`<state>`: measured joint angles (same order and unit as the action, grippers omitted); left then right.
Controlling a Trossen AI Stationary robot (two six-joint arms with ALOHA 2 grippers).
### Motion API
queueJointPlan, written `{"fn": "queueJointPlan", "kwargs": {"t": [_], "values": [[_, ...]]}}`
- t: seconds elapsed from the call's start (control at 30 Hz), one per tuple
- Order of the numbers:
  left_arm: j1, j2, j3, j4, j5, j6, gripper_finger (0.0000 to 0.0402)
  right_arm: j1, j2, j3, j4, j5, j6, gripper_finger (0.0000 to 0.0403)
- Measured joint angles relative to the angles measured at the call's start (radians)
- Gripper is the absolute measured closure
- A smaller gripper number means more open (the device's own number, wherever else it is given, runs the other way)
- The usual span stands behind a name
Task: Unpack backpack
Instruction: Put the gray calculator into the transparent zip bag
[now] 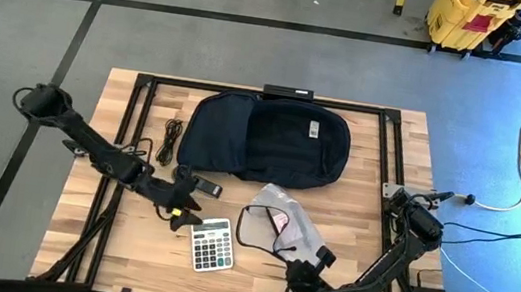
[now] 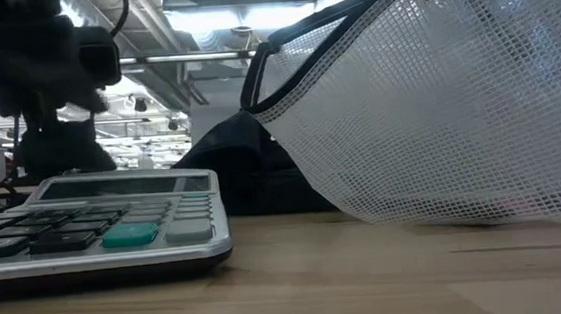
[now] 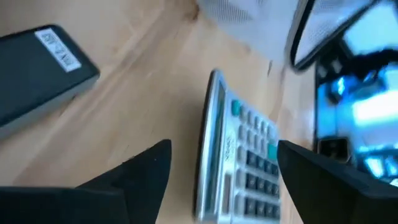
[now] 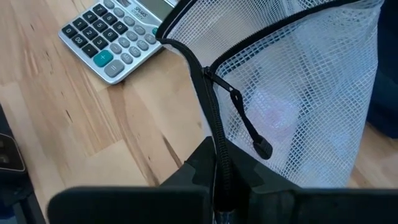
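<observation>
The dark navy backpack (image 1: pixel 272 137) lies flat at the table's far middle. Nearer, a silver calculator (image 1: pixel 212 244) lies keys-up on the wood. My left gripper (image 1: pixel 186 213) hangs open by its far left corner. In the left wrist view the calculator (image 3: pixel 239 168) shows just beyond the gap between the two spread fingers, and I see no touch. A white mesh pouch (image 1: pixel 279 219) with a black zip sits right of the calculator. My right gripper (image 1: pixel 310 266) is shut on the pouch's near end. My right gripper pinches the pouch's black zip edge (image 4: pixel 219 163) between its two fingers, coming from the table's near side and slanting down. The zip runs along the fingers. The held end is raised, the mesh (image 2: pixel 457 103) slopes up, and its lower part (image 2: pixel 436 215) rests on the table.
A small dark box with a white label (image 1: pixel 206 188) lies just beyond my left gripper. A coiled black cable (image 1: pixel 170 140) lies left of the backpack. Black frame rails (image 1: pixel 130 139) run along the table's sides. Bare wood (image 1: pixel 362 220) shows at the right.
</observation>
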<state>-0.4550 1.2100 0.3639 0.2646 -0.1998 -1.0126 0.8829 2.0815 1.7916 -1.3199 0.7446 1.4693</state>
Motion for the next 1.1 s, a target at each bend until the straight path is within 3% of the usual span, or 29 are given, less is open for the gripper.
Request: {"fn": "queueJointPlan", "kwargs": {"t": [0.5, 0.8, 1.1], "values": [[-0.054, 0.141, -0.006, 0.008, 0.014, -0.092, 0.0134, -0.002, 0.001, 0.000, 0.009, 0.023, -0.009, 0.0403], [-0.046, 0.178, -0.006, 0.152, 0.034, -0.091, 0.0212, -0.002, 0.001, 0.000, 0.009, 0.023, -0.009, 0.0403], [-0.045, 0.178, -0.006, 0.142, 0.041, -0.072, 0.0304, -0.002, 0.001, 0.000, 0.010, 0.024, -0.010, 0.0403]]}}
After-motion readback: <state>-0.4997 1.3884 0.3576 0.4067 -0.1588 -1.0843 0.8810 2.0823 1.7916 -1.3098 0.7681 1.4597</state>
